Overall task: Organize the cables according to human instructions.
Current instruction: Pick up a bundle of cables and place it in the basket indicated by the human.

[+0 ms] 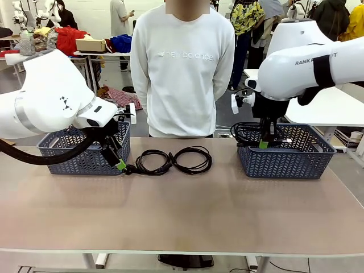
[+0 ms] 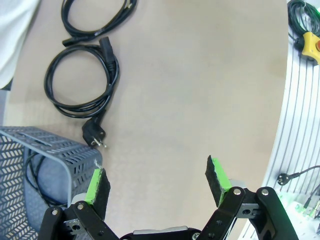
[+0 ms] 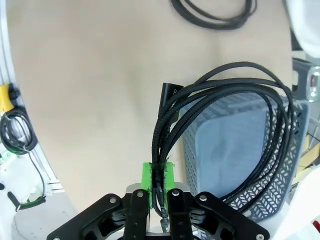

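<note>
Tightly, the right gripper (image 3: 159,187) pinches several loops of a braided black cable (image 3: 220,95), hanging the coil over the right basket's (image 3: 235,150) rim, probably to drop it inside. The left gripper (image 2: 156,172) hovers with its jaws wide apart beside the left basket's (image 2: 50,145) corner. It is likely ready for the power cord coil (image 2: 82,82), whose plug lies just ahead, toward the table's (image 2: 200,75) far edge.

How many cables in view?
4: two on the table, left coil beside right coil; a third cable held by the right gripper above the right basket; a fourth cable partly visible in the left basket. Others may be hidden.
</note>
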`<state>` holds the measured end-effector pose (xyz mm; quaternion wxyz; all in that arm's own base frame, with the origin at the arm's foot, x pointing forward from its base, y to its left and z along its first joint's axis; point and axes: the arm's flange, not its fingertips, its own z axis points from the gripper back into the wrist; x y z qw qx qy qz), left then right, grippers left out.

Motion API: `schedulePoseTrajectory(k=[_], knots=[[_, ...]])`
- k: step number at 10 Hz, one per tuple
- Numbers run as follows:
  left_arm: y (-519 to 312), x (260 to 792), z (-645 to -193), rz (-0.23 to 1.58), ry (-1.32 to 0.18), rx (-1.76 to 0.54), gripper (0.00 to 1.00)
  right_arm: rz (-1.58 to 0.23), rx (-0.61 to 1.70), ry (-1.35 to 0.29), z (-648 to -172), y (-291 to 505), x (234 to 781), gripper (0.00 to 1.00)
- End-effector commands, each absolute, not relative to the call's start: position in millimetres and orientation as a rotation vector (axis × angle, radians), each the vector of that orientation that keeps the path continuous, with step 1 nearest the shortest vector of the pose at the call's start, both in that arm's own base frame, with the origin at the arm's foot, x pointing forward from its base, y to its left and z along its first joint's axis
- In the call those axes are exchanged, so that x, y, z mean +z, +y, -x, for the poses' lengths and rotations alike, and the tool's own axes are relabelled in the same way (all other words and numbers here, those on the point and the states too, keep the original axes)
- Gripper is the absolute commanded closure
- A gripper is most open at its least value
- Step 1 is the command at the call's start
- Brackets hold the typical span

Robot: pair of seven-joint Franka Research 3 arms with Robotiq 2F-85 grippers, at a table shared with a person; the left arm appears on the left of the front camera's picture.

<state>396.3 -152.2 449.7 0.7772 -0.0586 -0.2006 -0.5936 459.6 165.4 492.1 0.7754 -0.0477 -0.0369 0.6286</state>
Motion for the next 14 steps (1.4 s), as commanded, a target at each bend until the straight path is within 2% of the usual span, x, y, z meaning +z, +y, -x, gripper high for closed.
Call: schedulePoseTrajectory(k=[1, 7, 14], knots=[[-152.3, 450.6, -394.9, 0.122, -0.435, -1.276, 0.00, 0.147, 1.326, -0.110, -470.4, 135.4, 500.0, 0.89], [-152.3, 450.6, -394.9, 0.122, -0.435, -1.276, 0.00, 0.208, 1.379, -0.113, -513.2, 73.0, 475.9, 0.89], [-152.3, 450.6, -394.9, 0.122, -0.435, -1.276, 0.00, 0.194, 1.343, -0.126, -558.5, 62.9, 447.4, 0.89]])
